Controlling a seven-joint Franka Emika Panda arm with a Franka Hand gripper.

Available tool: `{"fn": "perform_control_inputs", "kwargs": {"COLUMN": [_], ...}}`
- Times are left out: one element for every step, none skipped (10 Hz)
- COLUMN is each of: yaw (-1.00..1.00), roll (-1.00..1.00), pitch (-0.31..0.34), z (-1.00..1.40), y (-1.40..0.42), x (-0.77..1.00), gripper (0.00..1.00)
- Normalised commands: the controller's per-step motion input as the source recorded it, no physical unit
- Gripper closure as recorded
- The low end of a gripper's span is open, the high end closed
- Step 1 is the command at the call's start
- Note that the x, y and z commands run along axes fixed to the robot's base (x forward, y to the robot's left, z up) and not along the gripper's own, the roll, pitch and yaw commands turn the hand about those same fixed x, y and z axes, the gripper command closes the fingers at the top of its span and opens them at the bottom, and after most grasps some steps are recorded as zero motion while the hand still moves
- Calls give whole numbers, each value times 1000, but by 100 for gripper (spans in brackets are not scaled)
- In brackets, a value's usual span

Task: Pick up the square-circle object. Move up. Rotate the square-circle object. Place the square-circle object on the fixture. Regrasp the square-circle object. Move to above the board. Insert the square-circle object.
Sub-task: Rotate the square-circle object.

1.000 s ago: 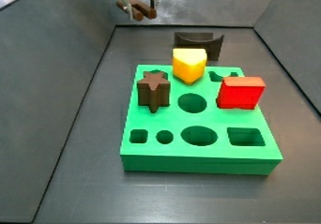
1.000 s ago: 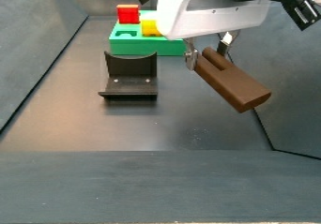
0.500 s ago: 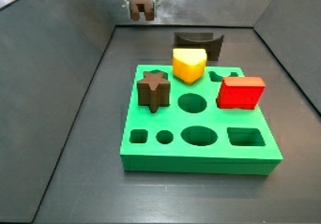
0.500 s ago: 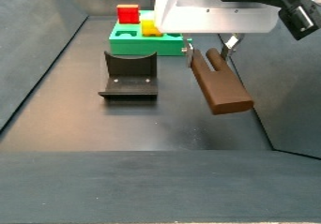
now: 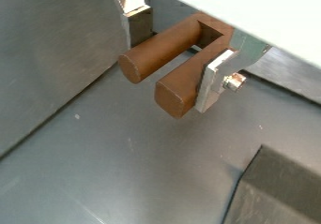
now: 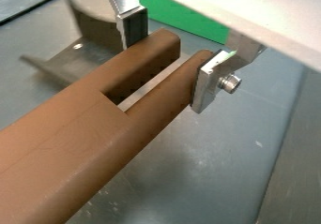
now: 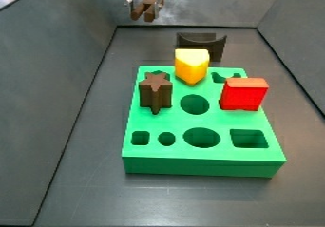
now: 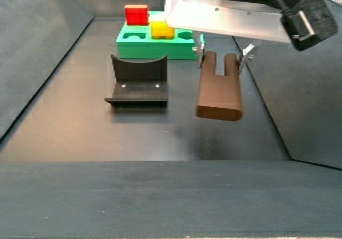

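Above the floor, beside the fixture: your gripper point(image 8: 222, 55) hangs, clear of everything.
Grip: silver fingers point(image 6: 216, 76) pinch the square-circle object point(image 8: 218, 88) at its two-pronged end; it is held nearly level.
Step in hand, as you'd judge it: rotating the piece in the air.
How to do it well: turn slowly, hold the pinch firm, keep the free end off the floor.
Count: one fixture point(image 8: 138, 77), one board point(image 7: 200, 119), one yellow block point(image 7: 191, 66), one red block point(image 7: 244, 93), one star peg point(image 7: 156, 89).
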Motion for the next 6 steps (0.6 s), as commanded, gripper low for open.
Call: {"fn": "perform_control_inputs", "kwargs": {"yaw": [-1000, -1000, -1000, -1000, -1000, -1000], "roll": [1, 1, 1, 1, 1, 1], "pitch": [-3, -3, -3, -3, -3, -3], "z": [-28, -28, -28, -28, -28, -27], "y": [14, 14, 14, 14, 14, 15], "x": [27, 27, 27, 27, 27, 27], "gripper": [100, 100, 100, 100, 100, 100]}}
